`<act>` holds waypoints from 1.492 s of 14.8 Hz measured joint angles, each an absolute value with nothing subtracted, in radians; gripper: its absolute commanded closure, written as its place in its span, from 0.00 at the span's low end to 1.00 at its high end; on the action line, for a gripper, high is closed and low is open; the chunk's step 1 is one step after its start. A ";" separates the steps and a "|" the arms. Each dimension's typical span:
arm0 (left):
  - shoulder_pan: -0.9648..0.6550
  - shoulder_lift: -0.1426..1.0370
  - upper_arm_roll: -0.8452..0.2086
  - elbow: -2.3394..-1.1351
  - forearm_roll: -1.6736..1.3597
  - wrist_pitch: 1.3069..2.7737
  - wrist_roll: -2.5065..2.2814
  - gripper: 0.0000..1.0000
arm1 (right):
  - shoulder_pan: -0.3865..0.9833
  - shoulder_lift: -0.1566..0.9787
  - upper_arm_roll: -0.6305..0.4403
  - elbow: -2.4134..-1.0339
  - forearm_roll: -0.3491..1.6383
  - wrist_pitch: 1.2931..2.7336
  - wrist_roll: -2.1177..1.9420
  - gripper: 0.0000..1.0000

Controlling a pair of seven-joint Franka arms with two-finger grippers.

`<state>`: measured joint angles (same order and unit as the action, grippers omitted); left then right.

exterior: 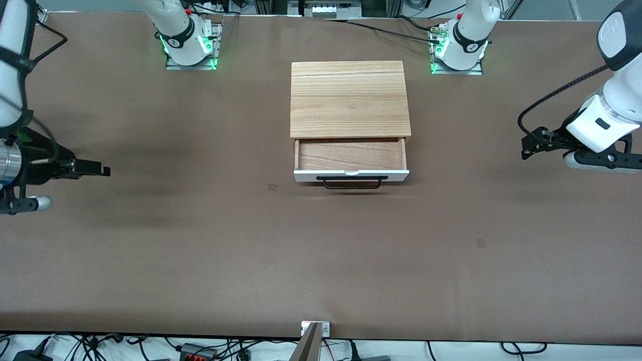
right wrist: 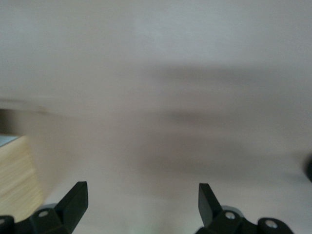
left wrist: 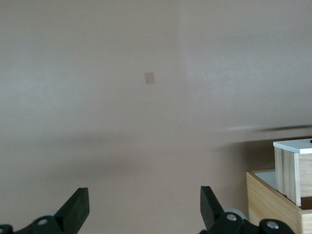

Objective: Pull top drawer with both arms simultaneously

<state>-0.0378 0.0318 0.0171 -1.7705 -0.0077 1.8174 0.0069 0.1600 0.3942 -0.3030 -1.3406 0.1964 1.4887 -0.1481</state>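
Left hand (exterior: 526, 145) and right hand (exterior: 103, 170) both spread apart over bare surface (exterior: 200, 250); one top drawer (exterior: 351, 165) pulled out, white front, black handle.

Two arms held out wide, both grippers open

The right arm (exterior: 15, 60) comes from its base at the top of the front view and bends down at the right arm's end of the table. The right gripper (exterior: 103, 170) points mostly down, up in the air over the table. In its wrist view, its two black fingers (right wrist: 73, 202) stand wide apart with nothing between them. The left arm (exterior: 619, 75) hangs the same way at the left arm's end. The left gripper (exterior: 525, 148) points down too, over the table. Its fingers (left wrist: 75, 207) are also spread wide and hold nothing.
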 measured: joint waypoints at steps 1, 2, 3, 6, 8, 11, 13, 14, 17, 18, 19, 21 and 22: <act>-0.038 0.027 0.017 -1.771 -0.008 1.797 0.004 0.00 | 0.135 0.354 -0.254 -1.372 0.142 1.496 -0.083 0.00; -0.038 0.018 0.017 -1.770 -0.008 1.781 0.006 0.00 | 0.103 0.313 -0.212 -1.418 0.113 1.511 -0.043 0.00; -0.038 0.008 0.017 -1.770 -0.008 1.771 0.009 0.00 | 0.068 0.272 -0.173 -1.475 0.087 1.540 -0.031 0.00; -0.039 -0.020 0.017 -1.770 -0.008 1.756 0.016 0.00 | 0.006 0.173 -0.066 -1.638 -0.050 1.682 -0.030 0.00; -0.040 -0.031 0.017 -1.768 -0.008 1.744 0.021 0.00 | -0.006 0.137 -0.014 -1.684 -0.095 1.709 -0.014 0.00; -0.043 -0.038 0.016 -1.755 -0.008 1.717 0.025 0.00 | -0.010 0.073 0.008 -1.702 -0.115 1.666 -0.001 0.00; -0.044 -0.040 0.015 -1.750 -0.005 1.711 0.026 0.00 | -0.011 0.029 0.008 -1.717 -0.119 1.639 -0.001 0.00; -0.044 -0.041 0.014 -1.749 -0.003 1.709 0.026 0.00 | -0.011 0.015 0.008 -1.729 -0.119 1.638 -0.001 0.00; -0.044 -0.047 0.013 -1.745 -0.003 1.700 0.026 0.00 | -0.012 0.004 0.009 -1.744 -0.119 1.647 -0.001 0.00; -0.044 -0.049 0.013 -1.744 -0.002 1.698 0.026 0.00 | -0.014 0.004 0.009 -1.744 -0.116 1.650 -0.001 0.00; -0.044 -0.049 0.013 -1.743 -0.002 1.697 0.026 0.00 | -0.018 0.005 0.008 -1.744 -0.111 1.653 -0.001 0.00; -0.044 -0.049 0.011 -1.743 -0.002 1.696 0.026 0.00 | -0.027 0.005 0.008 -1.744 -0.087 1.658 -0.001 0.00; -0.044 -0.049 0.010 -1.743 -0.002 1.696 0.026 0.00 | -0.032 0.005 0.005 -1.744 -0.060 1.664 -0.001 0.00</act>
<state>-0.0440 -0.0491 0.0096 -1.7432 -0.0025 1.6956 0.0264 -0.0318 0.0046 0.0055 -1.7438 -0.0595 1.6637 -0.0009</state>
